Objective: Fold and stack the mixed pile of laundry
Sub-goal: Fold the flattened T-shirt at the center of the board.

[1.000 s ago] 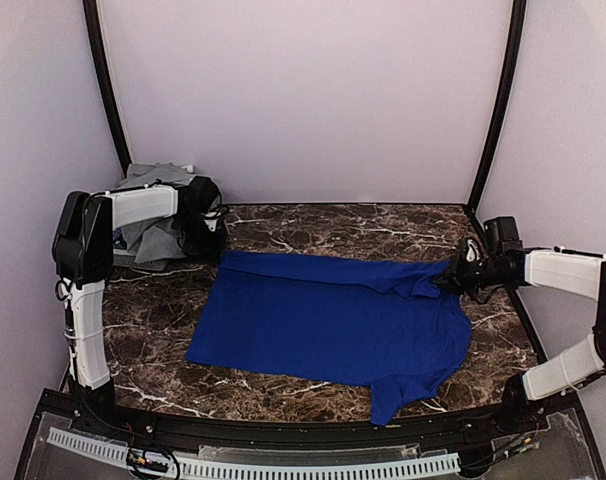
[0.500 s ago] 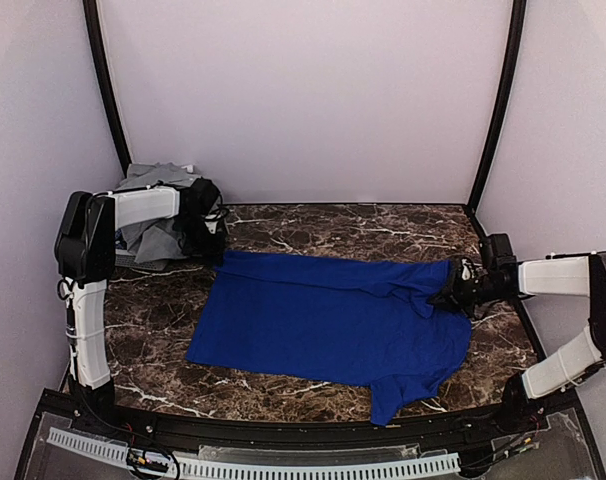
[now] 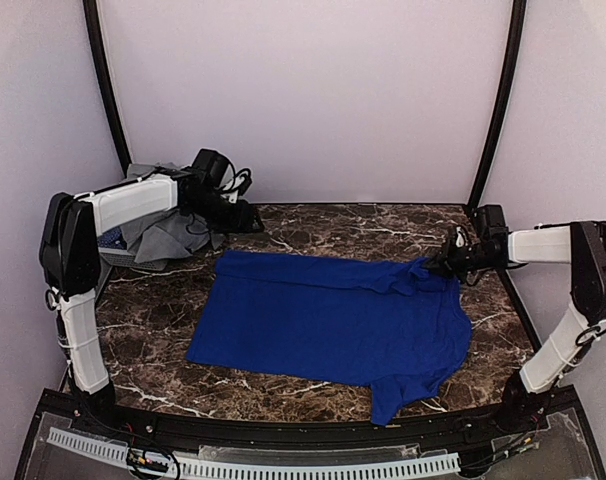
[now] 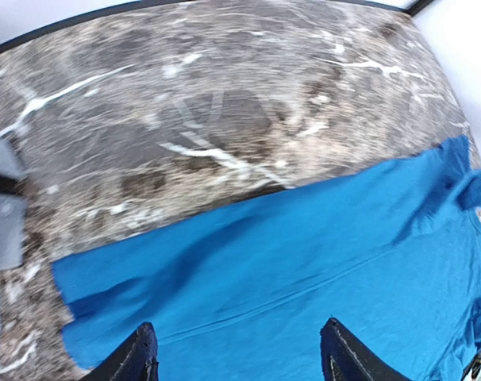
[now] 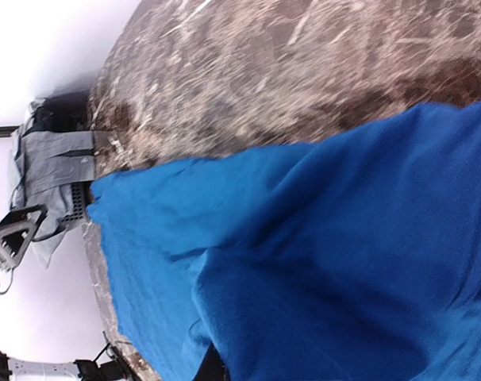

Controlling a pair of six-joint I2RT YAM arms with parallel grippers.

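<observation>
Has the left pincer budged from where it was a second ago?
Yes. The left pincer has swung right, away from the grey laundry pile, leaving the blue T-shirt.

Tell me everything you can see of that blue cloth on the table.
It is a royal-blue T-shirt, soft knit by the look, spread mostly flat on the dark marbled table, its far edge folded over in a band. One sleeve pokes toward the near edge. The right claw pinches its far right corner, bunching cloth there. The left claw hangs open near its far left corner, clear of it.
</observation>
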